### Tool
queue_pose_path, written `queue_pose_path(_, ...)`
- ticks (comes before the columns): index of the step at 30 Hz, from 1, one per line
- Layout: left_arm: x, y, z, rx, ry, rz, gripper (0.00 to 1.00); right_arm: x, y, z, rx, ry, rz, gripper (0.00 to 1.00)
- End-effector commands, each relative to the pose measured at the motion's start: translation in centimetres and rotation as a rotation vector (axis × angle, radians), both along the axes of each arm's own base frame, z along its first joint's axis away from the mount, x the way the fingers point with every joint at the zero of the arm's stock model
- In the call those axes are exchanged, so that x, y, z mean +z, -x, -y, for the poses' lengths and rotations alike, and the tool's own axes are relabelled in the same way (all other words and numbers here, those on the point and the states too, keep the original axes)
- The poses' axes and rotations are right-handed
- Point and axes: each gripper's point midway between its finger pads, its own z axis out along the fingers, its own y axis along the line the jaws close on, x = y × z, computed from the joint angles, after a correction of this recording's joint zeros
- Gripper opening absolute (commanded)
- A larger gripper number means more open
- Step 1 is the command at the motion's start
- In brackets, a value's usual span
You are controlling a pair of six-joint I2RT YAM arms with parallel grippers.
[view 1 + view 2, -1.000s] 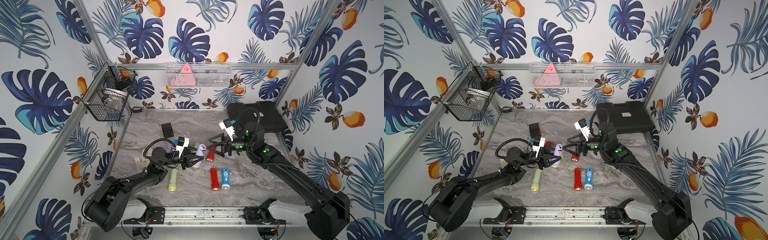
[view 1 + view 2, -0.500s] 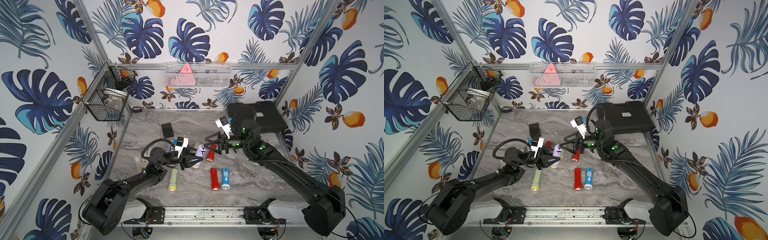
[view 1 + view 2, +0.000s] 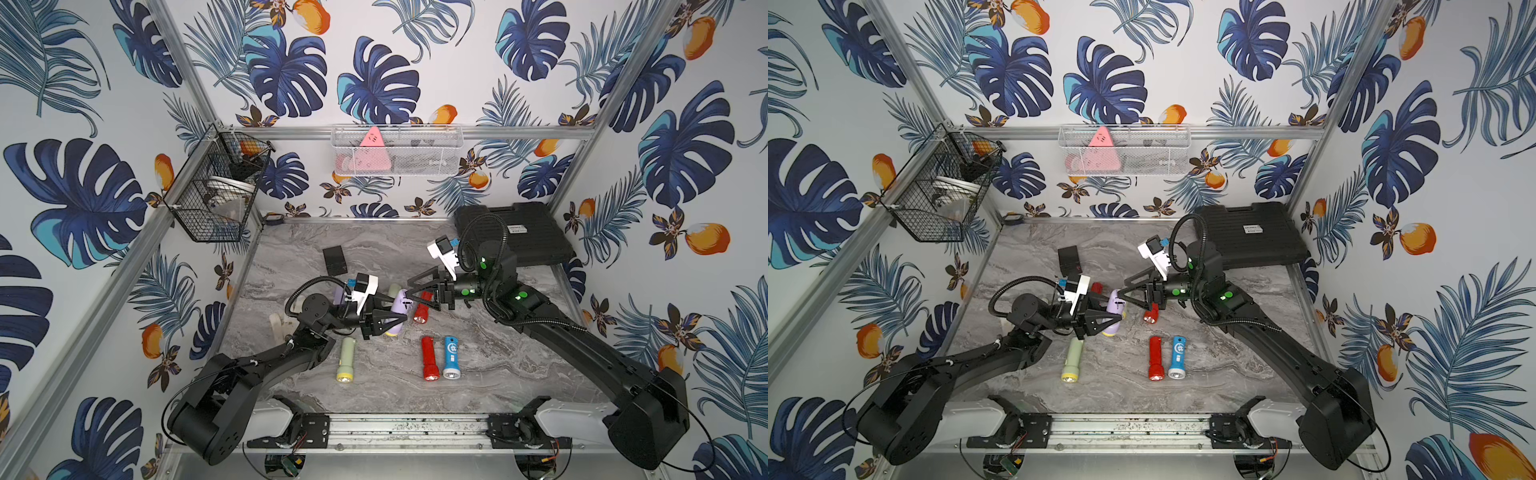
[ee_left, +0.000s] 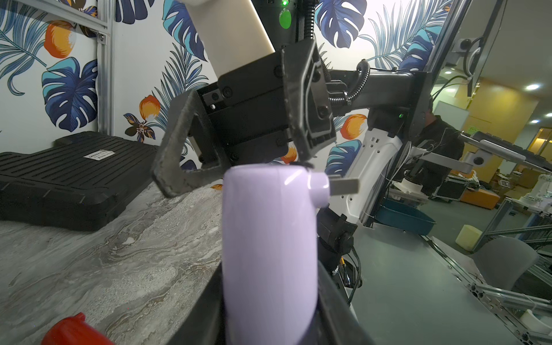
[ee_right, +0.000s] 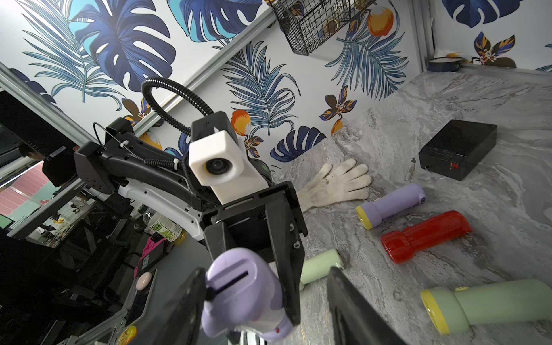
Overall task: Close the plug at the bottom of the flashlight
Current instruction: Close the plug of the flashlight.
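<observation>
One lilac plastic flashlight (image 4: pixel 268 239) sits gripped by my left hand (image 3: pixel 390 318); my right hand (image 3: pixel 410 291) gapes; only the left wrist view shows its grey plug blade (image 4: pixel 343 185).

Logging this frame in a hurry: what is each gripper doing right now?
Left gripper: closed, holding the purple flashlight.
Right gripper: open, jaws on either side of that flashlight's bottom end, gripping nothing.

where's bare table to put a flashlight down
Bare table lies between the small black box and the black case, and along the front, between the green flashlight, blue flashlight and the rail. Crowded mid-table around the held purple flashlight.
</observation>
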Motion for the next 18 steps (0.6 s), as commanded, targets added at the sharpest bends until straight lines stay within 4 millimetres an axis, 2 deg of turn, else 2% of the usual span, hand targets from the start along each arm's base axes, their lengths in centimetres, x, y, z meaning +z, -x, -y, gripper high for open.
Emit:
queue_pose_path(1, 1.6, 0.4, -0.1, -0.012, 0.038, 0.06, 0.0, 0.2, 0.2, -0.2, 0.012, -0.013, 0.021, 0.66)
queue_pose_path(13, 2.1, 0.7, -0.2, -0.022, 0.05, 0.071, 0.0, -0.6, 0.6, -0.6, 0.026, -0.005, -0.003, 0.63)
queue_pose_path(18, 2.6, 0.9, -0.2, -0.032, 0.061, 0.084, 0.0, -1.1, 0.7, -0.8, 0.03, -0.002, -0.018, 0.57)
